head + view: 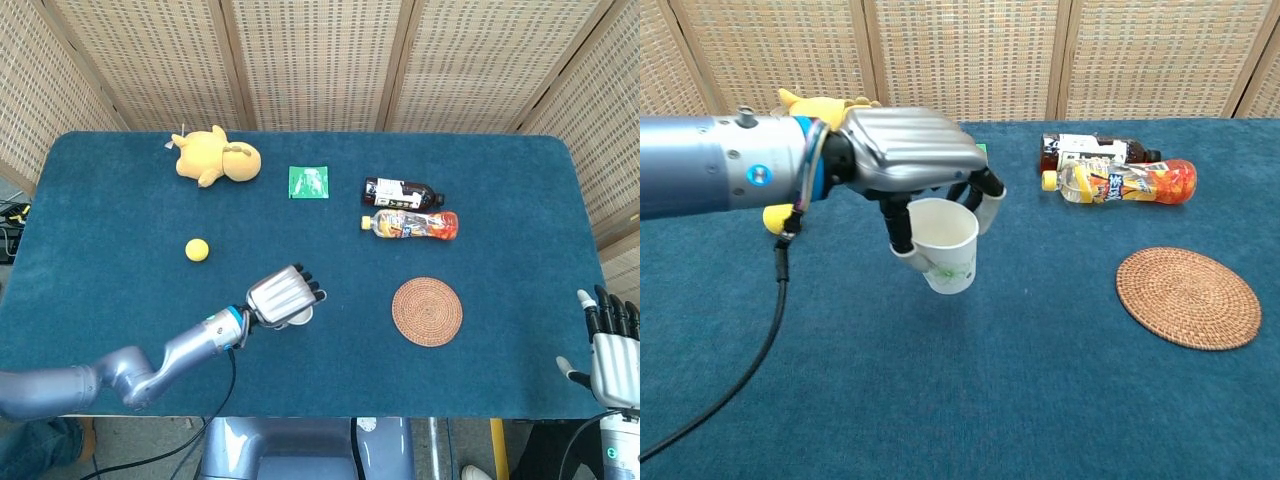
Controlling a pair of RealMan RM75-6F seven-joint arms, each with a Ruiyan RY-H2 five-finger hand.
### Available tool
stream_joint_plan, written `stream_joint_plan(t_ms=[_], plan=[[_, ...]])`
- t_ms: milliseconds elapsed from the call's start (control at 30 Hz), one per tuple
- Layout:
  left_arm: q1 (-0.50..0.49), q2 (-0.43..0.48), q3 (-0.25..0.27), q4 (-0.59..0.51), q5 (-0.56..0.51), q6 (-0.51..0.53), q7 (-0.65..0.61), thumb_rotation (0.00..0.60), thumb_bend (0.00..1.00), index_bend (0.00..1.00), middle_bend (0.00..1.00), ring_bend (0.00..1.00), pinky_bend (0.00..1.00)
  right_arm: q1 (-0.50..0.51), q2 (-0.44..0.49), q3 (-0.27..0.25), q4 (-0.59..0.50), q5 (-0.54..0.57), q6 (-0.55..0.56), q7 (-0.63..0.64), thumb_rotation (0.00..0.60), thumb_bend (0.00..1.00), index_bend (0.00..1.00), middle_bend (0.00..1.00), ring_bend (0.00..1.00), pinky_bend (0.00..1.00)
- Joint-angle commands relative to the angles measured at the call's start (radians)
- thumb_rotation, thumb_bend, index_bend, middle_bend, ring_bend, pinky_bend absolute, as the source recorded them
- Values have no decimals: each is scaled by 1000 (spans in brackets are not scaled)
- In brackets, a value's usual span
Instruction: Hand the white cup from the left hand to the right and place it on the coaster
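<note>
My left hand (281, 297) (910, 158) grips the white paper cup (944, 246) by its rim and holds it above the blue cloth, near the table's middle. In the head view the cup (299, 318) is mostly hidden under the hand. The round woven coaster (427, 311) (1188, 297) lies flat to the right of the cup, with nothing on it. My right hand (614, 345) hangs at the table's front right corner, fingers spread, holding nothing; the chest view does not show it.
A yellow ball (197, 250) lies left of the cup. A yellow plush toy (216, 156) (836, 102), a green packet (308, 182) and two lying bottles (410, 209) (1112, 168) sit toward the back of the table (120, 210).
</note>
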Motion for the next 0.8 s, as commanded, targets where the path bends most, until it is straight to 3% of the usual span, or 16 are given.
stream_joint_plan(t_ms=[33, 300, 367, 400, 467, 533, 667, 800], plan=[[-56, -63, -3, 53, -67, -43, 58, 600, 111, 434, 494, 423, 427, 1, 0, 7, 9, 18, -5, 5, 600, 0, 84, 0, 0, 0], [-88, -102, 26, 86, -145, -35, 115, 600, 99, 402, 453, 385, 421, 0, 6, 12, 17, 34, -7, 25, 600, 0, 84, 0, 0, 0], [-93, -97, 38, 81, -166, -40, 125, 600, 48, 243, 343, 287, 382, 0, 7, 11, 15, 32, -6, 26, 600, 0, 84, 0, 0, 0], [-96, -91, 43, 75, -177, -43, 129, 600, 16, 122, 242, 201, 346, 0, 8, 10, 14, 30, -5, 27, 600, 0, 84, 0, 0, 0], [-98, -75, 51, 56, -191, -37, 136, 600, 0, 5, 98, 76, 285, 0, 9, 9, 12, 27, -3, 29, 600, 0, 84, 0, 0, 0], [-93, -55, 55, 32, -192, -20, 127, 600, 0, 0, 24, 10, 250, 0, 10, 7, 9, 24, -1, 29, 600, 0, 84, 0, 0, 0], [-77, -11, 50, -10, -191, 13, 91, 600, 0, 0, 0, 0, 204, 0, 10, 4, 6, 20, 0, 29, 600, 0, 84, 0, 0, 0], [-42, 57, 36, -54, -179, 76, 43, 600, 0, 0, 0, 0, 50, 0, 11, 1, 3, 16, 1, 28, 600, 0, 84, 0, 0, 0]])
